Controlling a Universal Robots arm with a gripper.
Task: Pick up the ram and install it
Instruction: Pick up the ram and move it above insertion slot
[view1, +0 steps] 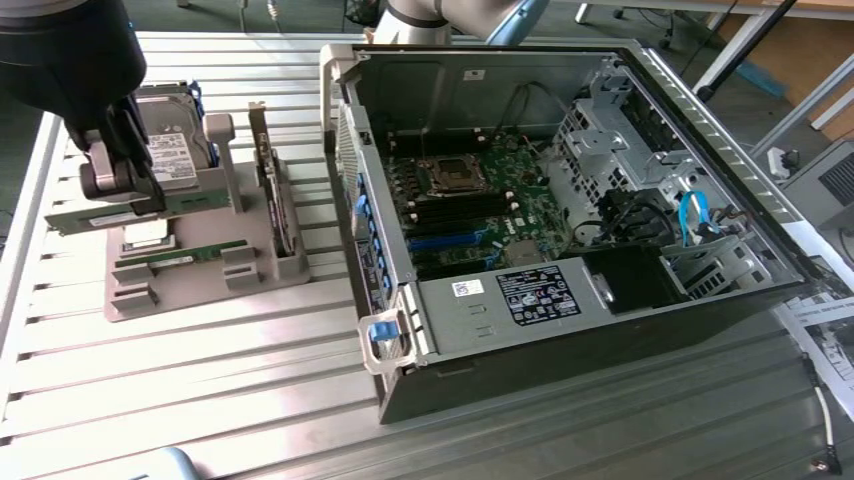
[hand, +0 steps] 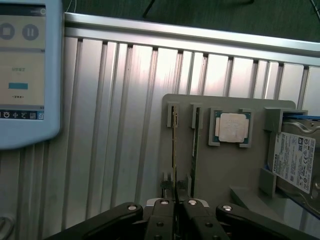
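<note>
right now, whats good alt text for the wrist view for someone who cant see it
The hand is shut on the ram, a thin stick held in the air above a grey holder on a ribbed metal table. The holder also carries a square processor chip and a hard drive. A tablet screen is nearby.

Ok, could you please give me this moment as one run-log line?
gripper: fingers shut on ram | ram: above grey holder | computer case: open

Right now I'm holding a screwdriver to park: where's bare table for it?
Bare table: the wide patch at the exterior view's lower left, bordered by the grey holder and the computer case. Crowded: the holder, above which the tool grips the ram.
</note>
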